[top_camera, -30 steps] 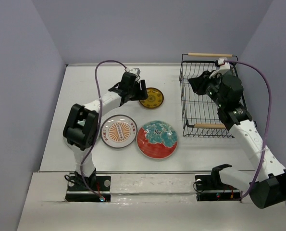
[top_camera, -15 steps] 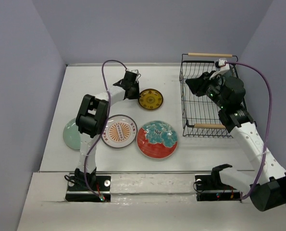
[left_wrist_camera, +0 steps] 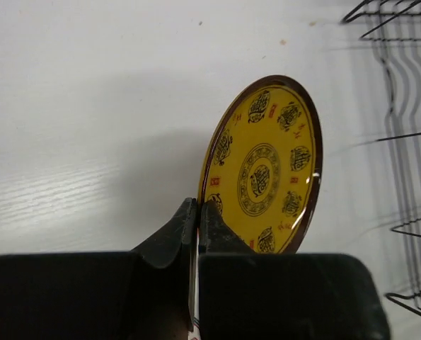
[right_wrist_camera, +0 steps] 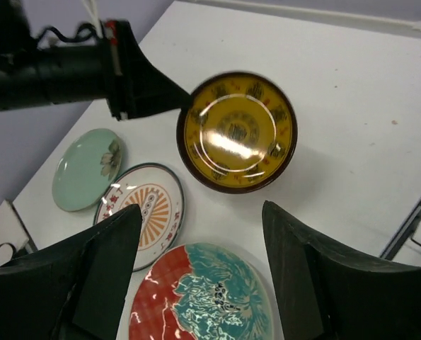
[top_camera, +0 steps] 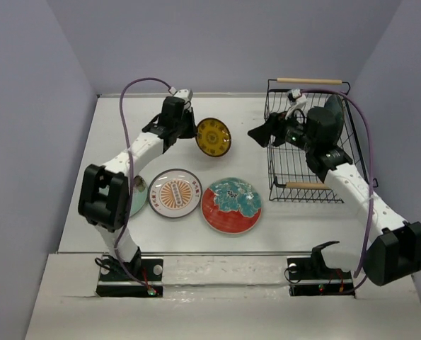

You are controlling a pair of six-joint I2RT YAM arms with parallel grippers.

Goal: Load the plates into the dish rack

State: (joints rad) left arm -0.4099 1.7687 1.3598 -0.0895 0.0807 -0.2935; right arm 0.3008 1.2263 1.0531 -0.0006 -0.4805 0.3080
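Okay, my left gripper [left_wrist_camera: 197,209] pinches the yellow-brown plate [left_wrist_camera: 263,170] by its rim, raised left of the dish rack [top_camera: 272,170]; my right gripper [top_camera: 258,134] gapes toward it, handover looks next.

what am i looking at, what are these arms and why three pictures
Two robot arms are bolted at the table's near edge, each ending in two fingers. One picture looks down from above; the other two come from a camera on each wrist. The left arm's fingers pinch the rim of a yellow plate, holding it tilted up. The right arm's fingers are open, empty, facing that plate. On the table lie a mint plate, an orange-centred plate and a red plate. The black wire dish rack stands on the right.
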